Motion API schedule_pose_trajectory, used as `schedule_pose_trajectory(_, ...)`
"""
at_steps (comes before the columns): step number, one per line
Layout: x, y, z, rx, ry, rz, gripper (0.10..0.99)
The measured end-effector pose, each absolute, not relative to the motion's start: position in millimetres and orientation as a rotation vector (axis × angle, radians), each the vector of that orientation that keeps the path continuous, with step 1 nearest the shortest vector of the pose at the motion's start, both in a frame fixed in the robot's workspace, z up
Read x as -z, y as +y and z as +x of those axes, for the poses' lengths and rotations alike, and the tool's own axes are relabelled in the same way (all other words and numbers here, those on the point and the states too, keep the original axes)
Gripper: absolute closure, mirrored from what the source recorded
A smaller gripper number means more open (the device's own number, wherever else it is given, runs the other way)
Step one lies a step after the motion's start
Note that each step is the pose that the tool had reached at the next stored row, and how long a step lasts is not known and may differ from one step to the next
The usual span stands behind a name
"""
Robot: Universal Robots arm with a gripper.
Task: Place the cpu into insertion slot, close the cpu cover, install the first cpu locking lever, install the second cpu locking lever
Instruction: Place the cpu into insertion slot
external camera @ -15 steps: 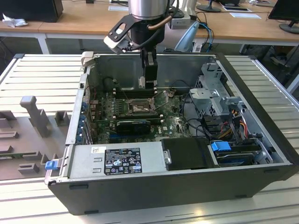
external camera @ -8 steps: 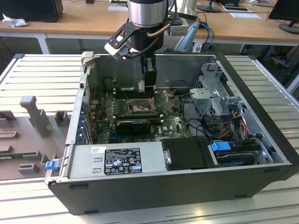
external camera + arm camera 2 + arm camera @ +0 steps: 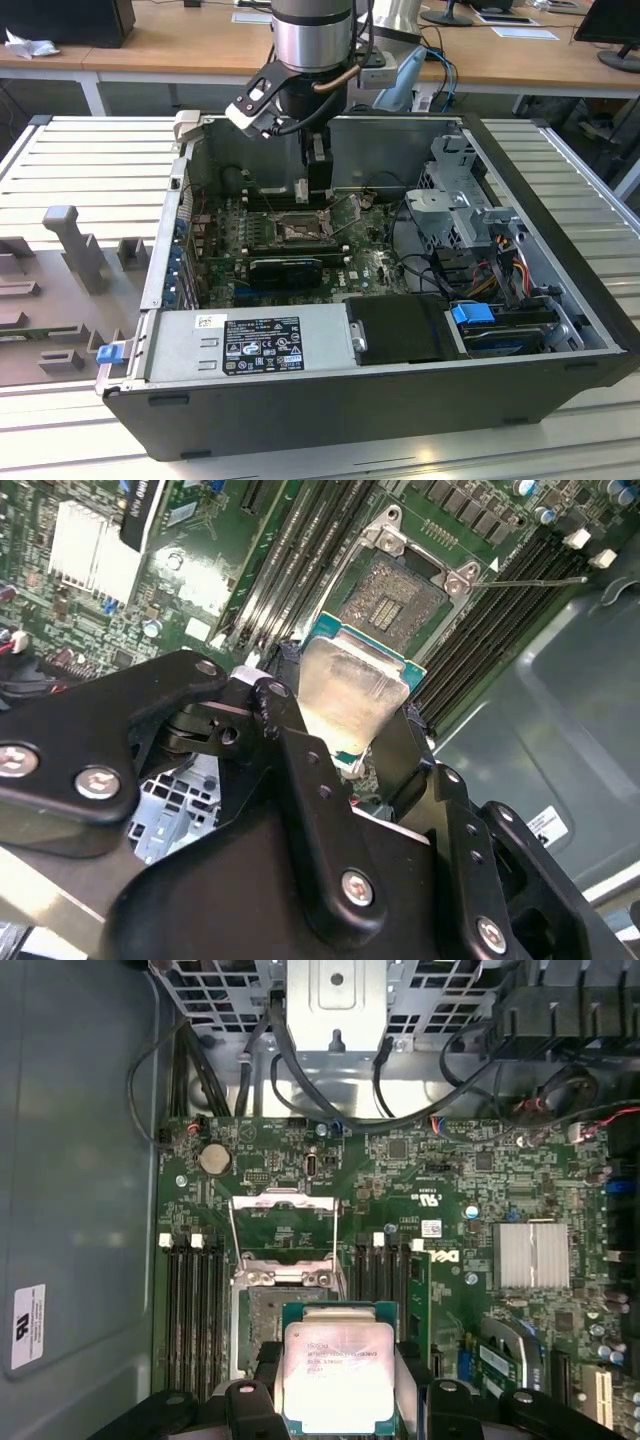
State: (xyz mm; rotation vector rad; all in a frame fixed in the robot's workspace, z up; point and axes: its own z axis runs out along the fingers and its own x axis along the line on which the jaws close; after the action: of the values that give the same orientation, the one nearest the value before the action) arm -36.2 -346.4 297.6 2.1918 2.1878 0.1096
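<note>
The gripper point(image 3: 350, 708) pinches the chip point(image 3: 338, 1375) by two opposite edges, flat side up, close over the bare socket point(image 3: 400, 595); the cover point(image 3: 283, 1222) stands tipped back, leaving the way in open.

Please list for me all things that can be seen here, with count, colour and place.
computer case: one, black, open, on slatted table.
motherboard: one, green, inside case.
insertion slot: one, black-edged, empty, in motherboard.
cpu cover: one, grey, raised open beside slot.
memory slots: several, black, both sides of slot.
cpu: one, silvery, held near slot.
arm: one, silver, above case.
gripper: one, black, shut on cpu.
</note>
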Motion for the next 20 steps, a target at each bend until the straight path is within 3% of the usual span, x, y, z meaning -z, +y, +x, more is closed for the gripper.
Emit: schedule_pose_trajectory(20, -272.5, -343.3, -54.4, -0.109, 2.188, 2.192, 0.557)
